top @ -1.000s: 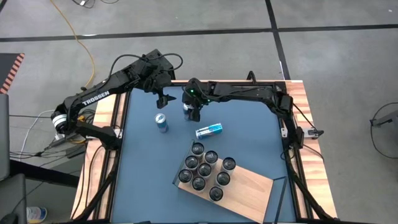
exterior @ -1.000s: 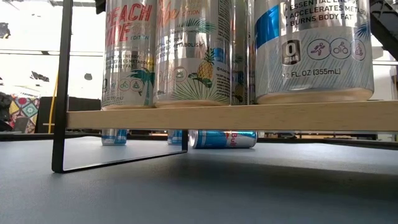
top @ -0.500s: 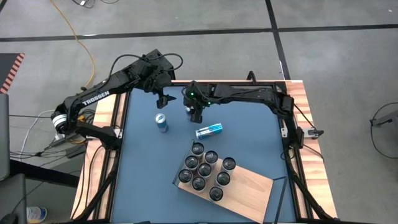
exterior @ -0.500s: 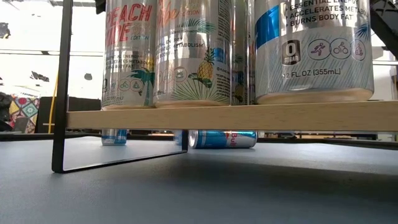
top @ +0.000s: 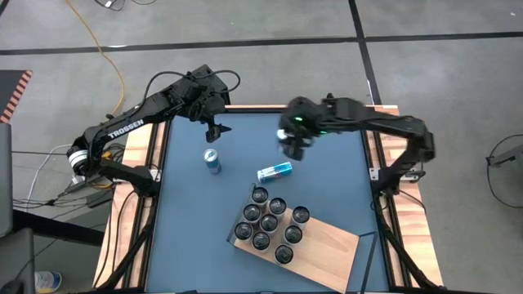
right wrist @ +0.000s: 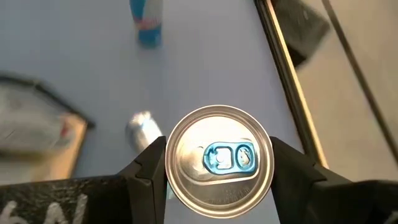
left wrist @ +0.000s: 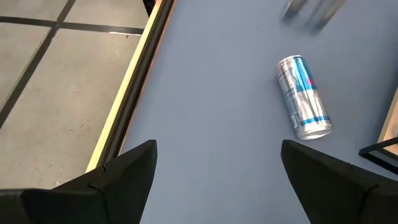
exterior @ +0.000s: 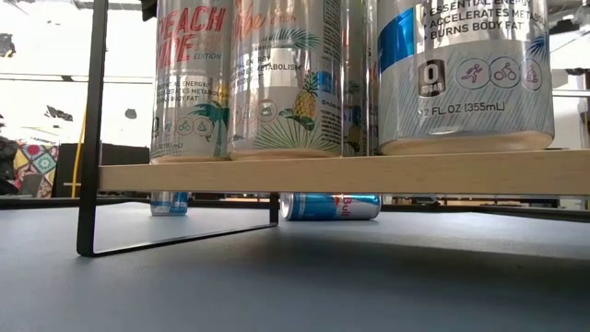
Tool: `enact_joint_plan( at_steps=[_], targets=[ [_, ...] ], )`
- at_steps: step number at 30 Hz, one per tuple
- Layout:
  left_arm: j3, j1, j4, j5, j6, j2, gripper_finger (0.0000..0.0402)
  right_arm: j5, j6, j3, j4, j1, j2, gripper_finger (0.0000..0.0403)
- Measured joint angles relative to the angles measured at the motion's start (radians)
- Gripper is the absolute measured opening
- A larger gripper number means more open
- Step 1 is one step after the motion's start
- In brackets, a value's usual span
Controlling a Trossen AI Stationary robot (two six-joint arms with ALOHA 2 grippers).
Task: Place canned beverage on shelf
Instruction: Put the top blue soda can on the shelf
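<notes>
Grey concrete floor (top: 270, 20) crossed by dark seam lines, with a yellow cable (top: 105, 51) snaking over it. Bright, washed-out room behind the table in the low view. Dark furniture (exterior: 120, 168) low at the back, and a colourful patterned item (exterior: 35, 164) at the far edge.

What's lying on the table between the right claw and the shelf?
In the high view, one blue can lying on its side sits between the right claw, which grips a can, and the shelf.
</notes>
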Motion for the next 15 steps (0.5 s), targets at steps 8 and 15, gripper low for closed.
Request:
enact_joint_plan(
  at_steps=[8,15],
  targets=[
    [0.000,0.000,0.002,0.000,-0.002,0.000,0.0330,0.213,0.412,0.000,-0.415,0.189,-0.167,0.0196],
    [0.000,0.000,0.003,0.000,-0.027,0.000,0.0330,0.233,0.794,-0.048,-0.505,0.438,-0.231,0.0196]
  ],
)
